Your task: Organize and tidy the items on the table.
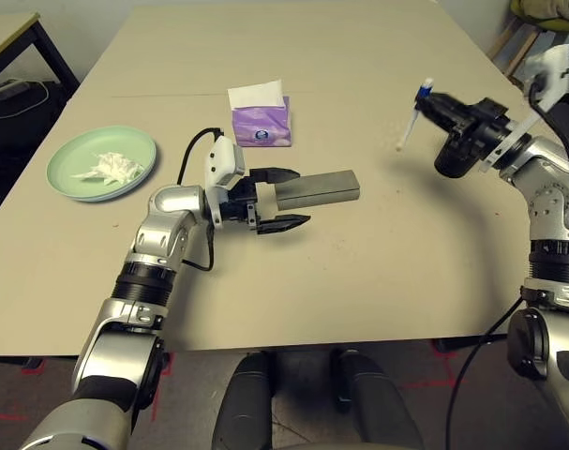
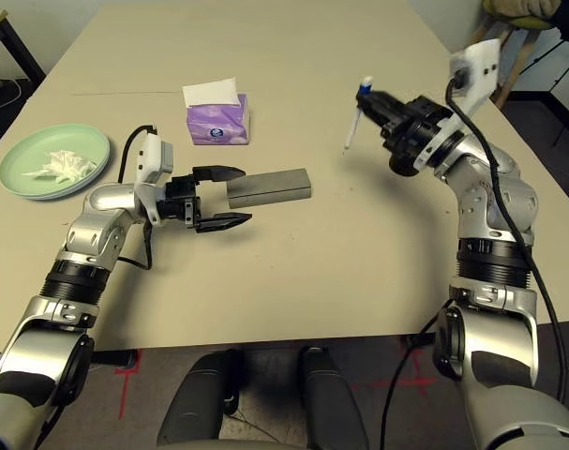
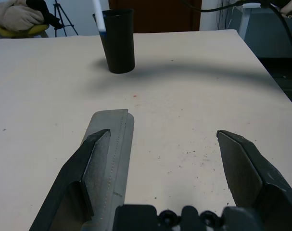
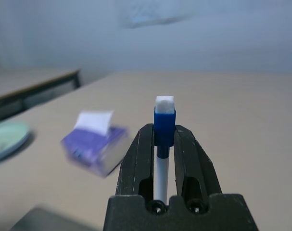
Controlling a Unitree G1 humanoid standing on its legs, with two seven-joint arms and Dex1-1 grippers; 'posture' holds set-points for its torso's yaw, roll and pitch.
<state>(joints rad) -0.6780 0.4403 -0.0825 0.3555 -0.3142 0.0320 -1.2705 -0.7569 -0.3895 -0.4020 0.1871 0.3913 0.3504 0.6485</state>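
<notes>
The left hand (image 1: 284, 199) is spread wide around the near end of the glasses case (image 1: 319, 187) on the bench (image 1: 378, 272); the right hand (image 2: 382, 105) grasps the blue-white pen (image 2: 356, 115) aloft.

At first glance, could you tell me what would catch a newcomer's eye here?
The right gripper holds a blue-white pen aloft over the table's right side. At the middle, the open left gripper reaches to a grey glasses case, behind which stands a purple tissue pack.

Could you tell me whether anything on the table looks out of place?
A crumpled white tissue lies in the pale green plate, which looks like litter. Nothing looks spilled or damaged.
</notes>
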